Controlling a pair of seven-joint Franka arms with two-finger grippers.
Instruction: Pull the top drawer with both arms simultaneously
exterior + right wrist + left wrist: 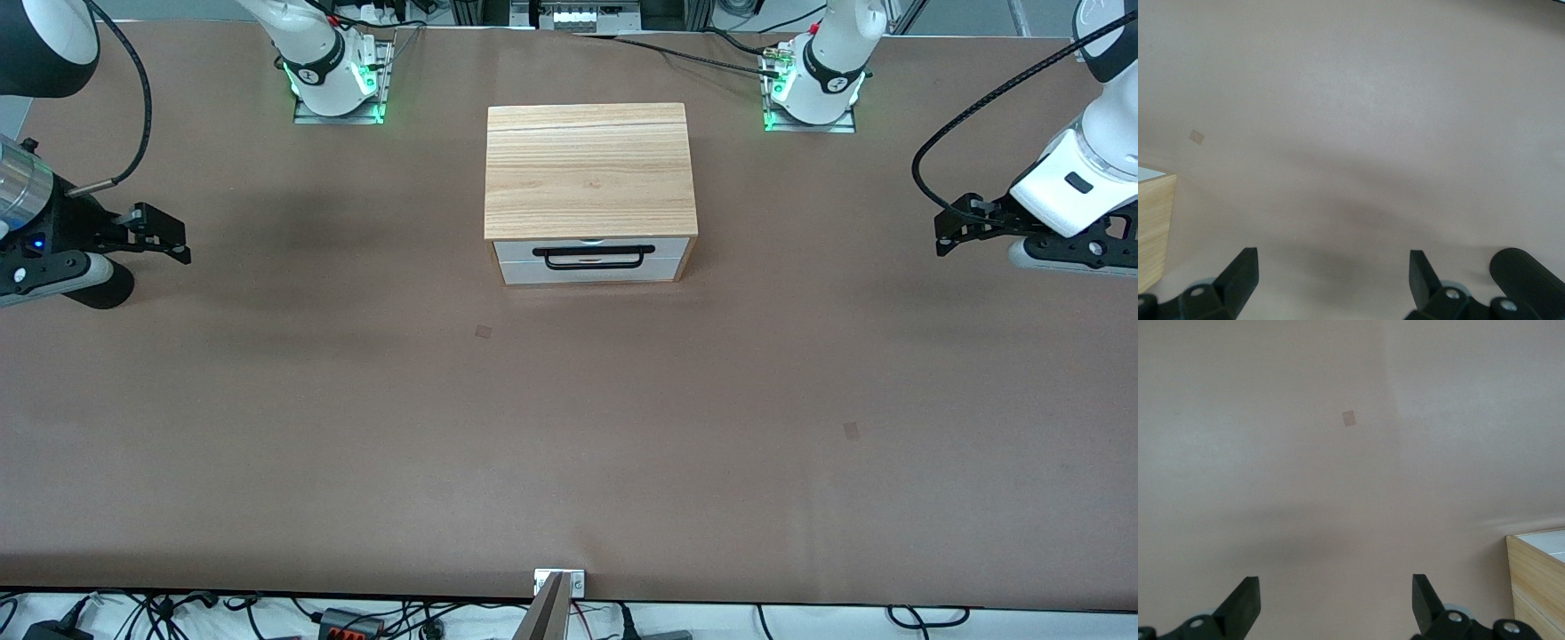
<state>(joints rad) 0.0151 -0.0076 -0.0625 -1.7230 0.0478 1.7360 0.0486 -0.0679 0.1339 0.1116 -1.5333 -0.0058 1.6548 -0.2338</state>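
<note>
A brown matte table (569,427) fills nearly the whole front view, bare apart from two small darker patches, one just below centre (483,332) and one toward the lower right of the frame (851,430). In the upper middle of the frame stands the cabinet (589,169) with its light wood-grain top board, and on its face toward the camera the top drawer (593,251) sits shut, flush in the cabinet, its white panel crossed by a long black bar handle (594,252). The right gripper (169,240) hangs over the table at the frame's left edge, well apart from the cabinet; its wrist view shows the fingers (1238,273) spread wide with only tabletop between them. The left gripper (949,233) hangs over the table at the frame's right edge, likewise well apart, its fingers (1241,600) also spread with nothing between. Both arm bases, lit green, stand along the top of the frame, with metal framing and cables above them. Along the bottom edge, loose cables lie on a pale floor below the table's rim.
</note>
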